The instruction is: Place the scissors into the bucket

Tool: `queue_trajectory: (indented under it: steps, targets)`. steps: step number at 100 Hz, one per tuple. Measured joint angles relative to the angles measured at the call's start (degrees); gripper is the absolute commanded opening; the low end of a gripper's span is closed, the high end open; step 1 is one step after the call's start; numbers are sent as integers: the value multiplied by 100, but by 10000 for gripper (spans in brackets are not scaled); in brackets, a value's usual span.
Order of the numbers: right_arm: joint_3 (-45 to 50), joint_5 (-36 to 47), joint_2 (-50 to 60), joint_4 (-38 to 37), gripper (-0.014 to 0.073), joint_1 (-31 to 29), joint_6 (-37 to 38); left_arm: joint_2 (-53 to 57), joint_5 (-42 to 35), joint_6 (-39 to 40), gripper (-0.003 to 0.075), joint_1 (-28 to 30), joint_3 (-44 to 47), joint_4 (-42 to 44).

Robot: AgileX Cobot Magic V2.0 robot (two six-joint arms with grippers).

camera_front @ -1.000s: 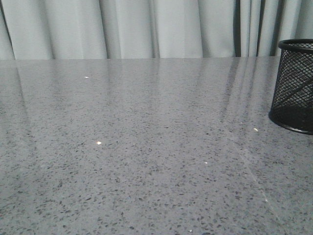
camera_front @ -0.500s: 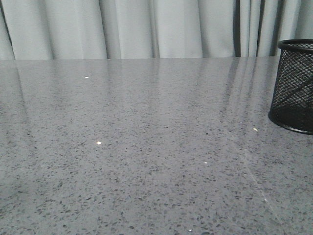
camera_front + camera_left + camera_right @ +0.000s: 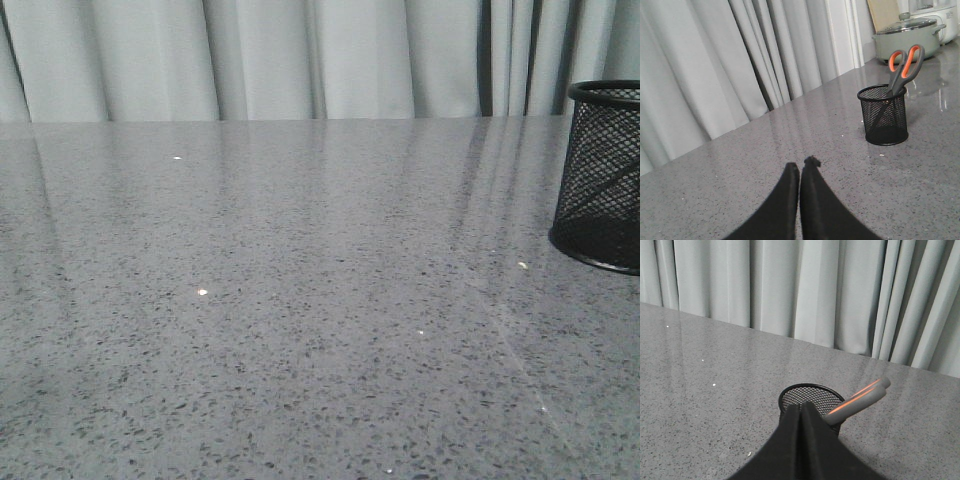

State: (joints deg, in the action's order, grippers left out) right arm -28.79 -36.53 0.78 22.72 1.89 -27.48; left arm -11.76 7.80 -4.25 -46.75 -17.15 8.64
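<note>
The black wire-mesh bucket (image 3: 603,180) stands upright at the right edge of the front view, cut off by the frame. In the left wrist view the bucket (image 3: 883,116) holds the scissors (image 3: 903,65) blades down, the grey handles with orange lining sticking out over the rim. The right wrist view shows the bucket (image 3: 810,397) just past my right gripper (image 3: 801,406), with the scissors' handles (image 3: 860,398) leaning out over its rim. That gripper is shut and holds nothing. My left gripper (image 3: 801,164) is shut and empty, well away from the bucket.
The grey speckled table (image 3: 300,300) runs back to pale curtains (image 3: 250,55). In the left wrist view a pale green lidded pot (image 3: 907,35) stands on the counter behind the bucket. Small white specks (image 3: 202,292) dot the tabletop.
</note>
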Motion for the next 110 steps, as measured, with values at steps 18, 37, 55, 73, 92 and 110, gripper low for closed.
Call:
queue_trajectory:
  steps: [18,37,55,73,92,110]
  targets:
    - [0,0,0,0,-46,0,0,0,0,0,-20,0,0,0]
    - [0,0,0,0,-46,0,0,0,-15,0,-20,0,11,0]
    - [0,0,0,0,-46,0,0,0,-25,-197,-20,53,210,281]
    - [0,13,0,0,-46,0,0,174,-330,-312,-20,745,591,-3]
    - [0,13,0,0,-46,0,-4,724,-814,-98,-20,2174,1521,-549]
    - [0,13,0,0,-46,0,-4,1193,-468,158,-20,3286,1715,-757]
